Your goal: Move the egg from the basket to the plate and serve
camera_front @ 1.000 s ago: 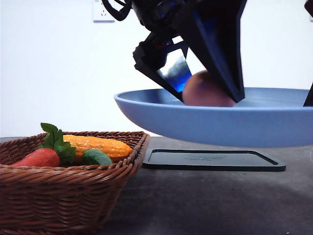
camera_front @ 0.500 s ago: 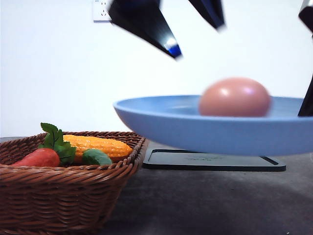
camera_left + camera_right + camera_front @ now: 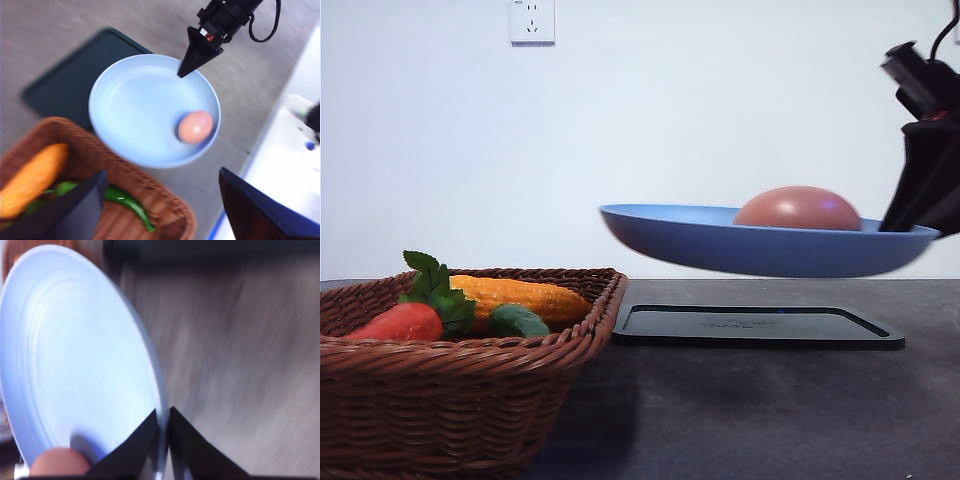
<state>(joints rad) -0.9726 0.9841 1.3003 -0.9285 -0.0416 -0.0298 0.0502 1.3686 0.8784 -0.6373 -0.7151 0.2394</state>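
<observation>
The pinkish-brown egg (image 3: 800, 208) lies in the light blue plate (image 3: 720, 245), which hangs in the air above the black tray. My right gripper (image 3: 910, 215) is shut on the plate's right rim. In the right wrist view its fingers (image 3: 162, 412) pinch the plate's (image 3: 75, 350) edge, with the egg (image 3: 57, 462) close beside them. In the left wrist view my left gripper (image 3: 162, 172) is open and empty, high above the plate (image 3: 135, 110), the egg (image 3: 195, 126) and the wicker basket (image 3: 150, 200). The right gripper (image 3: 184, 70) holds the plate's right rim.
The basket (image 3: 450, 390) stands at the front left with a carrot (image 3: 400, 322), a corn cob (image 3: 520, 296) and a green vegetable (image 3: 517, 321) in it. A flat black tray (image 3: 750, 325) lies on the dark table beneath the plate.
My left gripper let go of the egg, opened and rose out of the front view. The plate, with the egg lying in it, has shifted farther away.
</observation>
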